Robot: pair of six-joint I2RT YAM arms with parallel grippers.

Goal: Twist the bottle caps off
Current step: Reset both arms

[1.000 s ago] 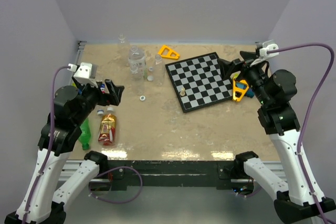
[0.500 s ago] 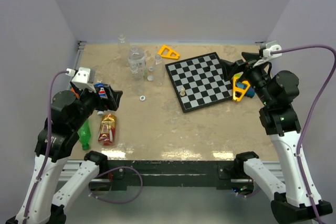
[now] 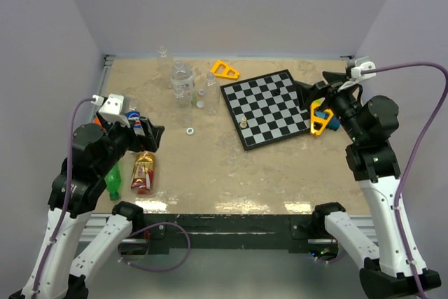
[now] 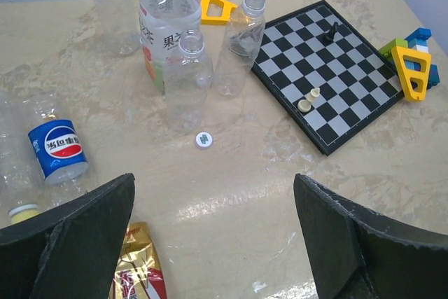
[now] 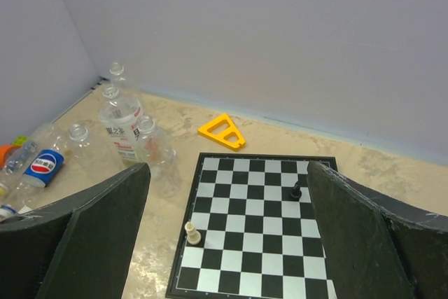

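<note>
Loose white bottle cap (image 4: 204, 139) lies on the table (image 4: 252, 166) just in front of the upright bottles. The labelled bottle (image 4: 166, 22) bears black Chinese characters. To the left, a lying cola bottle (image 4: 58, 150) shows a blue Pepsi-emblem label. Left gripper (image 4: 215, 194) and right gripper (image 5: 227, 173) both gape wide, empty.

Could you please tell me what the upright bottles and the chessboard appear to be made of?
Bottles: clear, thin, glossy plastic; the tabletop shows through them. Chessboard: flat, rigid, slightly shiny squares; perhaps plastic or coated card, unclear which.
</note>
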